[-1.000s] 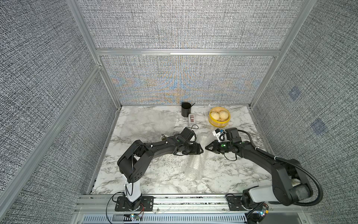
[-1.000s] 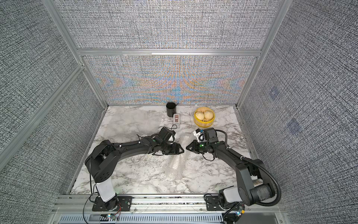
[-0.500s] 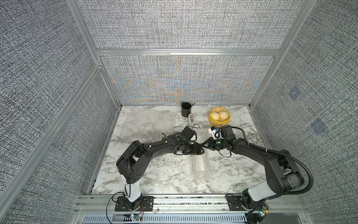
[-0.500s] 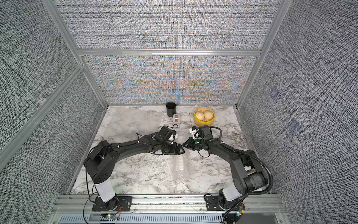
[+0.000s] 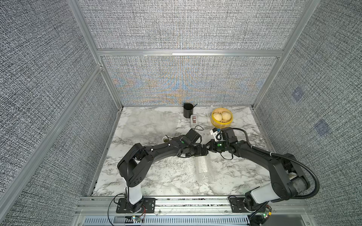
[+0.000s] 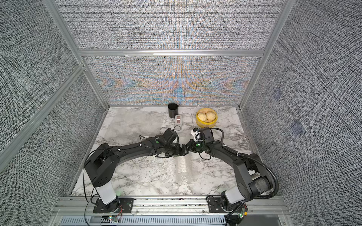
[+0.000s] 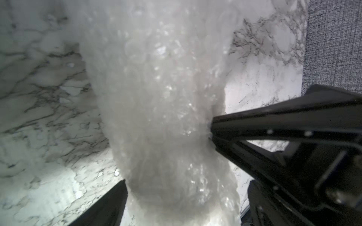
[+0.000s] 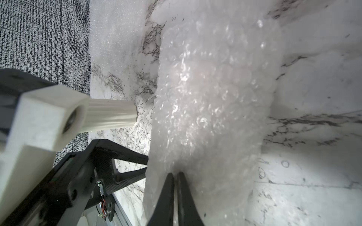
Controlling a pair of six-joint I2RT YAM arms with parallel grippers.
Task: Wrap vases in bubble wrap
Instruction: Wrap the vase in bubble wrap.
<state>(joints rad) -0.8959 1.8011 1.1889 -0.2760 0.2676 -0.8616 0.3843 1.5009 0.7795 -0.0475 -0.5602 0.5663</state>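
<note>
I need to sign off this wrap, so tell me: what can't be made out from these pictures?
- Contents of the bubble wrap bundle: left wrist view blurred, the layers hide any vase inside.
- Ribbed vase: right wrist view, one end behind the white camera mount.
- Right gripper: shut on the bundle's edge; how much film it pinches is hidden.
- Flat sheet: in a top view, outline too faint.

Two bubble wrap sheets, two buns — one cup, one vase.

I read bubble wrap clear glossy plastic; table smooth marble-look; walls matt woven cloth; 12 o'clock cup matt black
</note>
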